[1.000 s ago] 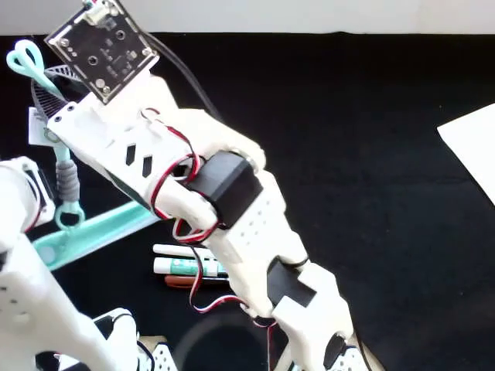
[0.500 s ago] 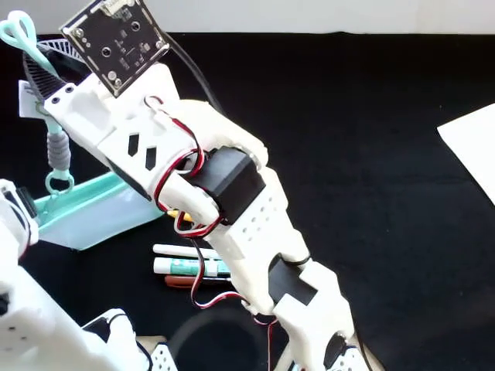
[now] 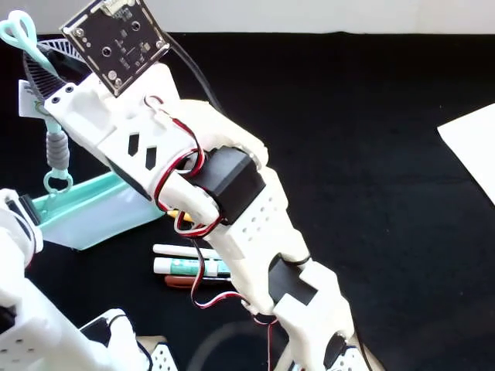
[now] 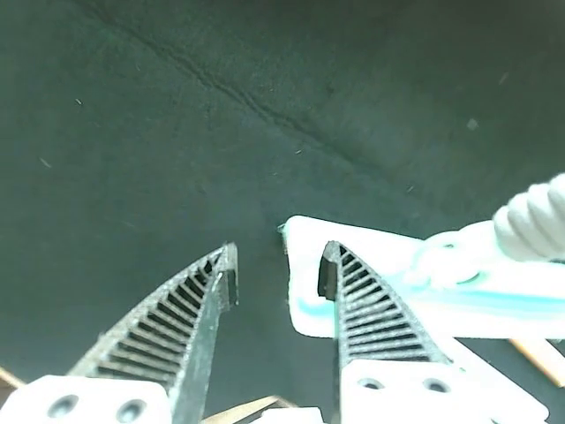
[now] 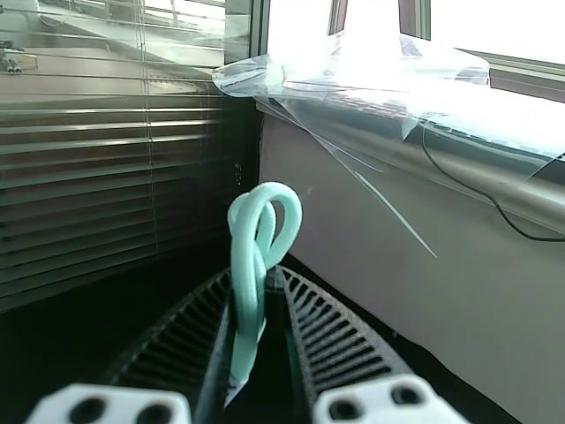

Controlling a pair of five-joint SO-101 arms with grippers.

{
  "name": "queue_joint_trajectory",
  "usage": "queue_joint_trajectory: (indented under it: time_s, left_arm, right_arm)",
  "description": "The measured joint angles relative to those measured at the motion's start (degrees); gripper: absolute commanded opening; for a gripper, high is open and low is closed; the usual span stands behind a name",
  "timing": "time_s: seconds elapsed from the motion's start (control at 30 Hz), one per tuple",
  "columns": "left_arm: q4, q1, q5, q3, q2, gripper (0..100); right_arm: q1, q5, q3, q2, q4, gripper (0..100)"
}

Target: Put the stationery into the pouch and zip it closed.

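Right gripper (image 5: 254, 281) tight on pouch strap (image 5: 247, 296); left gripper (image 4: 279, 269) agape.

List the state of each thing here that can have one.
Right gripper: shut on the strap.
Left gripper: open, one finger beside the pouch corner.
Pouch: joined to the strap; open or zipped cannot be told.
Pens: lying on the table, outside the pouch.
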Motion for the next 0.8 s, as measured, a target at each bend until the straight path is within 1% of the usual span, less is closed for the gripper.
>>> queue_joint_trajectory:
  time_s: [0.2,0.33,0.5,0.7,0.77,0.8]
  left_arm:
    - [0.0,0.18,0.0,4.04,0.0,17]
    - [-0.44,3.52,0.88,8.09,0.26,17]
    - [-0.26,8.26,2.81,7.74,-0.09,17]
    - [0.09,8.97,2.9,6.51,0.0,17]
    - [0.09,8.97,2.9,6.51,0.0,15]
    - [0.09,8.97,2.81,6.51,0.0,12]
  right_arm:
    - [0.0,0.0,0.0,0.0,0.0,0.6]
    - [0.0,0.0,0.0,0.0,0.0,0.6]
    - [0.0,0.0,0.0,0.0,0.0,0.6]
    - [0.09,0.0,0.0,0.0,0.0,0.6]
    - [0.09,0.0,0.0,0.0,0.0,0.6]
    - [0.09,0.0,0.0,0.0,0.0,0.6]
